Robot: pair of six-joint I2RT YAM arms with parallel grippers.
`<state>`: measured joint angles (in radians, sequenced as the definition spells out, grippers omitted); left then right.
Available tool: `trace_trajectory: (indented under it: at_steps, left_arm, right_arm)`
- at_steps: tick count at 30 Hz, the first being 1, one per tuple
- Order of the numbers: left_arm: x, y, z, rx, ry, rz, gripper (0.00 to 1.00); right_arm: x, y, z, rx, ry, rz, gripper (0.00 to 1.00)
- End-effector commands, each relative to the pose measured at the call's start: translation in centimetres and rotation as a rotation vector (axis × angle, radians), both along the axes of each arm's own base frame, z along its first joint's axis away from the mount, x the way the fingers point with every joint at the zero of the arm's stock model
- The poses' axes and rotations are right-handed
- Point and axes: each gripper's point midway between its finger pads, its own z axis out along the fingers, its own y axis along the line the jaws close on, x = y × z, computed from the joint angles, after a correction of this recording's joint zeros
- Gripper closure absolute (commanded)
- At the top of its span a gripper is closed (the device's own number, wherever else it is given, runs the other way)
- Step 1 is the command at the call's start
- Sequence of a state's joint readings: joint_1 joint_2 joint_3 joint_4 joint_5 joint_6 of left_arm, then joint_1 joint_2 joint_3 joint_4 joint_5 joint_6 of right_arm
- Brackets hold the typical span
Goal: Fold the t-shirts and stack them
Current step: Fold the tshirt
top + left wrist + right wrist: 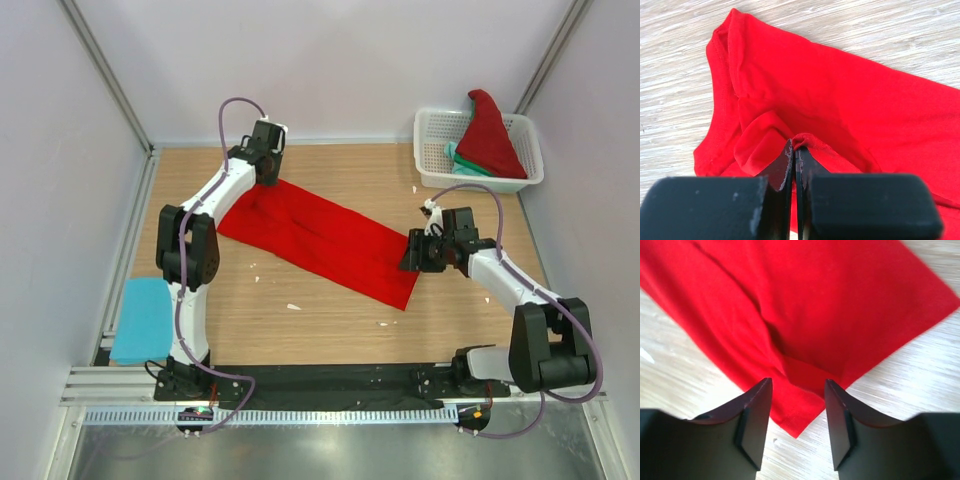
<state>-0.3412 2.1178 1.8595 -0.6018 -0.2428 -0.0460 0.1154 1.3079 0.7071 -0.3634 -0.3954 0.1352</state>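
Note:
A red t-shirt [320, 240] lies as a long folded band slanting across the table. My left gripper [268, 170] is shut on the shirt's far-left end, pinching a small fold of red cloth [805, 141]. My right gripper [412, 252] is open at the shirt's right end; in the right wrist view its fingers straddle the shirt's corner [800, 405] without touching it. A folded light blue t-shirt [143, 318] lies at the table's left edge. Another red shirt [489, 135] and a teal-green one [465, 160] sit in the basket.
A white plastic lattice basket [432, 135] stands at the back right corner. Small white scraps [293, 306] lie on the wooden table near the shirt. Grey walls close in both sides, and a black rail runs along the near edge.

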Motion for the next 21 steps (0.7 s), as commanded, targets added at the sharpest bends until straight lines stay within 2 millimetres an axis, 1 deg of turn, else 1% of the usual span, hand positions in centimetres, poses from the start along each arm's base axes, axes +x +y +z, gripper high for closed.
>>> trace_trajectory:
  at_steps: [1, 5, 6, 8, 10, 12, 15, 18, 19, 20, 21]
  left_arm:
    - [0.4, -0.4, 1.0, -0.027, -0.034, 0.003, 1.0]
    - [0.4, -0.4, 0.7, -0.024, -0.03, 0.004, 1.0]
    - [0.4, -0.3, 0.9, -0.024, -0.032, 0.005, 1.0]
    - [0.5, -0.4, 0.9, -0.023, -0.035, 0.005, 1.0]
    - [0.5, -0.3, 1.0, -0.021, -0.036, 0.008, 1.0]
    - [0.5, -0.3, 1.1, -0.02, -0.037, 0.008, 1.0]
    - [0.4, -0.1, 1.1, -0.016, -0.037, 0.011, 1.0]
    - [0.4, -0.1, 1.3, -0.013, -0.04, 0.014, 1.0]
    - [0.4, 0.0, 1.1, -0.011, -0.036, 0.013, 1.0]
    - [0.4, 0.0, 1.4, -0.014, -0.041, 0.014, 1.0]
    - [0.3, 0.0, 1.4, -0.013, -0.04, 0.014, 1.0]
  right_arm:
    - [1.3, -1.7, 1.1, -0.051, -0.045, -0.13, 0.47]
    - [0.8, -2.2, 0.1, -0.059, 0.001, -0.184, 0.45]
    - [0.6, -2.3, -0.4, -0.064, 0.023, -0.2, 0.44]
    - [0.6, -2.6, -0.9, -0.067, 0.048, -0.228, 0.44]
    - [0.8, -2.8, -1.1, -0.054, 0.067, -0.265, 0.46]
    - [0.9, -3.0, -0.9, -0.046, 0.074, -0.298, 0.47]
    - [0.4, -3.4, -0.9, -0.034, 0.119, -0.361, 0.48]
    - [0.3, -3.9, -0.6, -0.007, 0.165, -0.476, 0.48]
    - [-0.2, -4.5, -0.6, -0.004, 0.212, -0.551, 0.46]
    - [-0.1, -4.1, -0.3, 0.042, 0.246, -0.605, 0.45]
    - [0.6, -4.0, 0.7, 0.072, 0.248, -0.644, 0.4]
